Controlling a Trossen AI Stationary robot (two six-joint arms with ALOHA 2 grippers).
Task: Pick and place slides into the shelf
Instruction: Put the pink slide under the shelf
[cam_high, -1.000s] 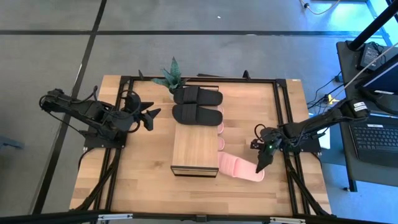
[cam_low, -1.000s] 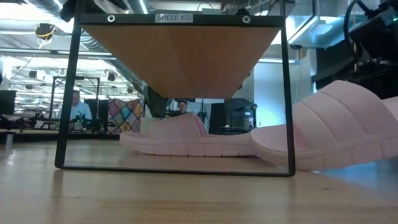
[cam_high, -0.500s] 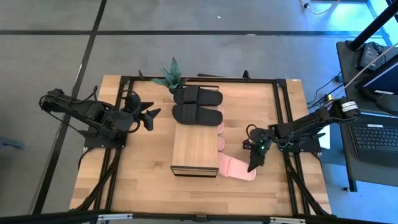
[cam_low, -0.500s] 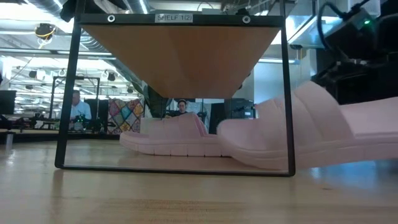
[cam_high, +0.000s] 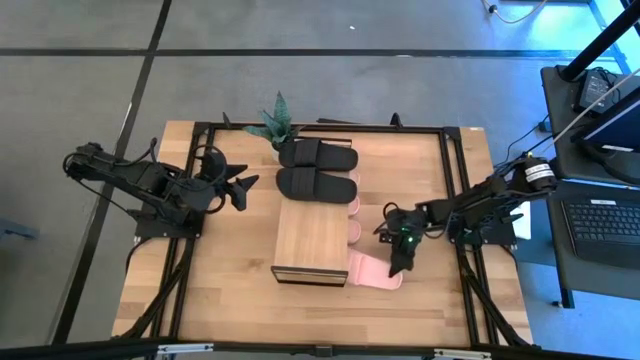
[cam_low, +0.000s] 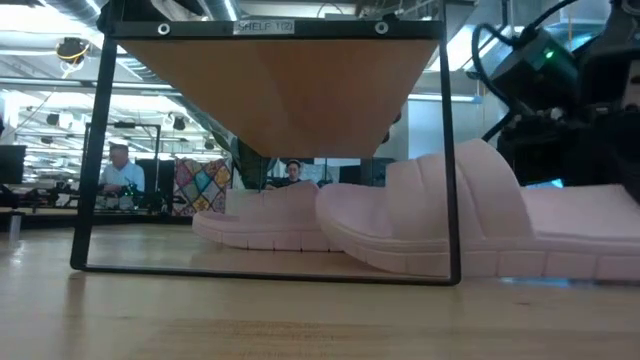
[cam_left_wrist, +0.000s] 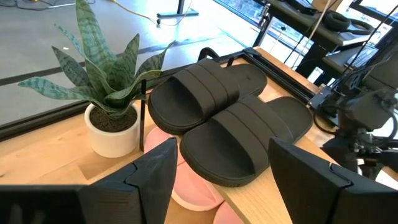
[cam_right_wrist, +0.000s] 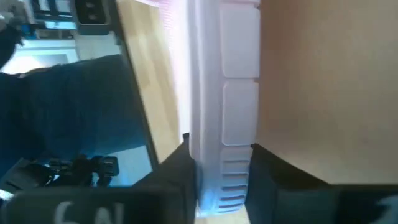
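While the pink slide (cam_high: 371, 271) is lying crosswise with its toe end poking under the shelf (cam_high: 313, 240), the right gripper (cam_high: 394, 267) is pinching its heel edge; the long axis is pointing from the gripper toward the shelf. Left gripper (cam_high: 243, 187) is waiting wide apart. Two black slides (cam_high: 318, 169) are showing, pink ones partly hidden.
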